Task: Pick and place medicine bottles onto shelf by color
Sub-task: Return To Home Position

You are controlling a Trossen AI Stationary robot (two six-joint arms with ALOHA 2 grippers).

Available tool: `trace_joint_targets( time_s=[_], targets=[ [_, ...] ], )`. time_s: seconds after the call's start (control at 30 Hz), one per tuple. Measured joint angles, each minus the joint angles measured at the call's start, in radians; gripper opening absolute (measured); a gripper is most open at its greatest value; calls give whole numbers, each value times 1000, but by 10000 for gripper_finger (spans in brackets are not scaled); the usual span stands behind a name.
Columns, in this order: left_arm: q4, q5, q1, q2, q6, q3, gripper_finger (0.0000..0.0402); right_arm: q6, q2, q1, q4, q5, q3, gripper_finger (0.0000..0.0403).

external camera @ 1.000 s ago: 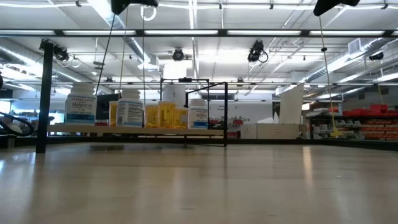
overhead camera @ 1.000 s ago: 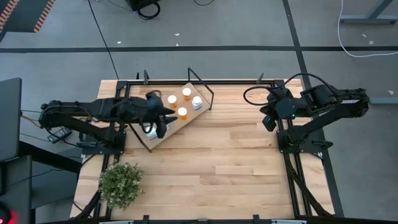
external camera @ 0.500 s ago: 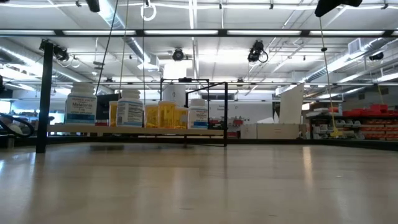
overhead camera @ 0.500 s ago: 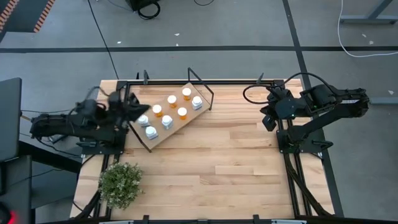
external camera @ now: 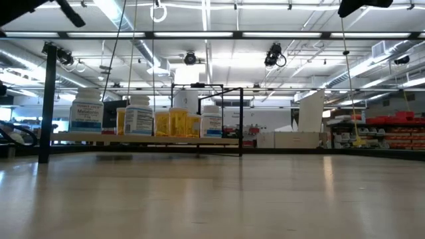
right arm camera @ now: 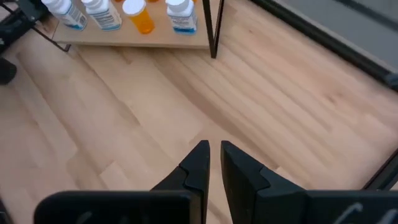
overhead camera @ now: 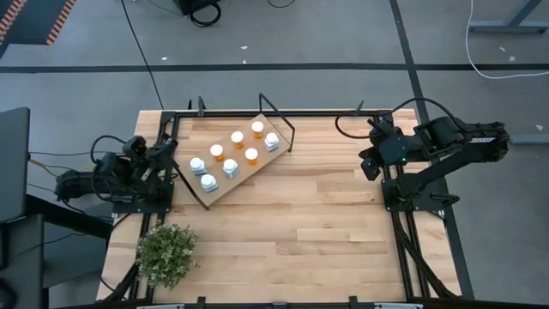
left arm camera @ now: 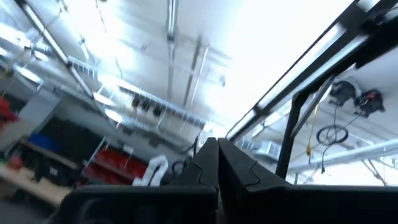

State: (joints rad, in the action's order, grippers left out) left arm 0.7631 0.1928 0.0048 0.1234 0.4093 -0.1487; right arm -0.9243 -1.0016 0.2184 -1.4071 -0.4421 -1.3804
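Standing at the near left corner of the table (overhead camera: 326, 223) is a small plant (overhead camera: 167, 251). Farther back, the shelf (overhead camera: 225, 184) sits at an angle toward the far left. It carries all eight medicine bottles (overhead camera: 230, 166) upright: three white-bodied at its near-left end, four orange ones (overhead camera: 237, 137) mid-board, and one white at the far-right end. The left gripper (left arm camera: 217, 142) is at the table's left edge near the shelf, aimed at the ceiling, fingers pressed together and empty. The right gripper (right arm camera: 213, 147) hangs over the far right side, fingers almost touching, holding nothing.
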Motion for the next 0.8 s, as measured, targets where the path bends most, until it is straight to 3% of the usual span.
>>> trace_joint_targets(
  time_s=[0.13,0.3,0.47,0.8],
  targets=[
    [2,10,0,-122,-28,52,3,-50,0,0,0,29,0,47],
    [85,13,0,-115,8,130,2,-95,-3,0,0,32,0,47],
    [50,-14,-2,-120,28,140,2,-136,-12,0,0,33,0,47],
    [-201,-126,-2,-118,-40,141,3,-51,-17,0,0,90,0,47]
  ],
)
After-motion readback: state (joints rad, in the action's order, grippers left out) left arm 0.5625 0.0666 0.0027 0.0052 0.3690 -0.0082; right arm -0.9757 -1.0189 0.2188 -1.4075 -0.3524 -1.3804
